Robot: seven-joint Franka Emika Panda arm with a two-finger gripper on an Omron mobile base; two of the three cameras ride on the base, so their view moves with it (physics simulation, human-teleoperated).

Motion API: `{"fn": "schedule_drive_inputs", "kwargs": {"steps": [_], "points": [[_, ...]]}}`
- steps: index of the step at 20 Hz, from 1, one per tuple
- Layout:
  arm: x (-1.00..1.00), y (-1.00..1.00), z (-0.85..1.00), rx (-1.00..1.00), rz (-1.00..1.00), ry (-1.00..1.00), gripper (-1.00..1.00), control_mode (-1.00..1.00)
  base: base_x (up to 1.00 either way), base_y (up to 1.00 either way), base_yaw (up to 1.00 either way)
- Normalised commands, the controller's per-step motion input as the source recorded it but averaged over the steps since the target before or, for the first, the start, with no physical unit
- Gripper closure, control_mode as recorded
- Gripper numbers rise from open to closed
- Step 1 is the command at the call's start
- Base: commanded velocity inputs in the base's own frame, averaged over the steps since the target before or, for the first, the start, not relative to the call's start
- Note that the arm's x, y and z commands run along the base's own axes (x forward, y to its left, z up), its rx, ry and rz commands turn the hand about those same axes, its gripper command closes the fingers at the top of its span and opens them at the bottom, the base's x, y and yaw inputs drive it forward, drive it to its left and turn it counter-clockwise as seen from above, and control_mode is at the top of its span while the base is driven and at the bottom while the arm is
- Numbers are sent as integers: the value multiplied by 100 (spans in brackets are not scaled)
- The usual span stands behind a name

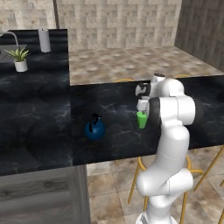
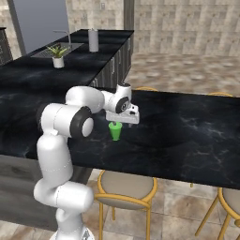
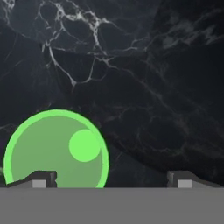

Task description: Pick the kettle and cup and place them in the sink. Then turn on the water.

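Green and probably light, the cup (image 3: 56, 151) stood upright beneath the gripper (image 3: 109, 178), whose jaws gaped empty; its smooth tapered wall looked slippery, best pinched near the rim.

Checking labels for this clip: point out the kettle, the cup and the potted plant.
kettle (image 1: 95, 129), left base view, on its round blue body.
cup (image 2: 115, 131), right base view, on its green side wall.
potted plant (image 1: 20, 65), left base view, on its white pot.
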Motion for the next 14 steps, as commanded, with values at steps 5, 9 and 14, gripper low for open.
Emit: {"fn": "schedule_drive_inputs", "kwargs": {"steps": [5,9,14], "points": [[3,-1,-16,0,0,1,-100,-100,0,0,0],[4,0,-14,0,0,1,-100,-100,0,0,0],[2,0,-16,0,0,1,-100,-100,0,0,0]]}}
